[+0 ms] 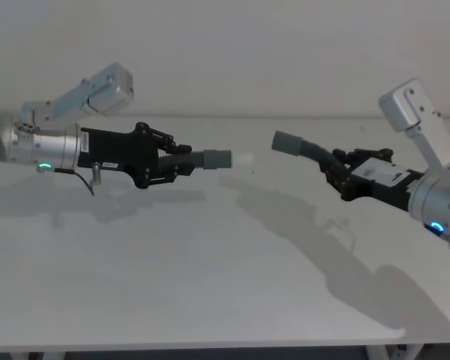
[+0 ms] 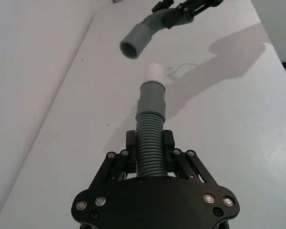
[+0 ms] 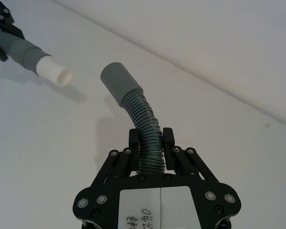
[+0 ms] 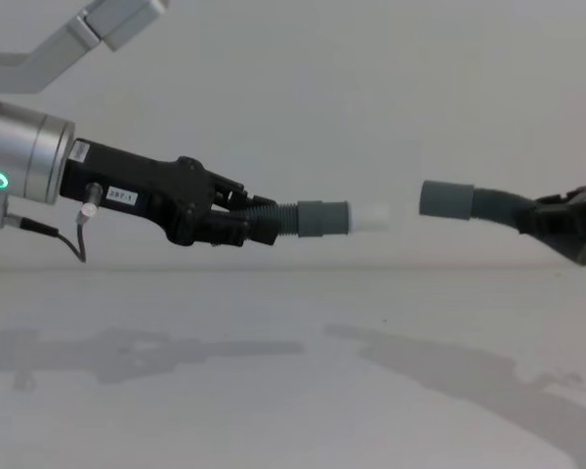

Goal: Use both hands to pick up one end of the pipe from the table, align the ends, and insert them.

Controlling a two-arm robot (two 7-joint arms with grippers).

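Note:
My left gripper (image 1: 181,160) is shut on the shorter pipe piece (image 1: 207,159) and holds it level above the table (image 1: 210,270). Its grey cuff (image 4: 322,217) carries a white tip (image 4: 369,217) that points to the right. My right gripper (image 1: 337,169) is shut on the longer corrugated piece (image 3: 144,121). That piece bends upward, and its open grey cuff (image 4: 444,199) faces left. A short gap of air separates the two ends. The open cuff (image 2: 133,43) sits slightly higher than the white tip (image 2: 155,72) and a little off its line.
The white table spreads wide under both arms, with only their shadows (image 1: 285,217) on it. A pale wall (image 1: 225,52) rises behind its far edge. The front table edge (image 1: 210,349) runs along the bottom of the head view.

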